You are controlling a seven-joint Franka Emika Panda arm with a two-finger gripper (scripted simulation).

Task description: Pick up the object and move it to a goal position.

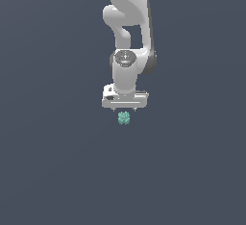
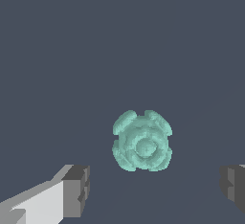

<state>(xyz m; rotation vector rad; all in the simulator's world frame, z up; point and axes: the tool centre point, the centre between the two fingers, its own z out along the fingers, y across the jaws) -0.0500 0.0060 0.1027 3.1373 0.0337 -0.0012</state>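
The object is a small teal-green bumpy blob (image 1: 124, 118) lying on the flat dark grey floor, just in front of and below the white hand in the exterior view. In the wrist view the blob (image 2: 142, 141) sits between and a little ahead of the two fingertips. My gripper (image 1: 124, 109) is open and empty, with the jaws spread wider than the blob; it also shows in the wrist view (image 2: 155, 192). One dark finger pad (image 2: 77, 189) and the other (image 2: 234, 187) stand apart from the blob, touching nothing.
The white arm (image 1: 129, 36) rises behind the hand toward the top of the exterior view. The dark grey floor (image 1: 57, 161) stretches on all sides.
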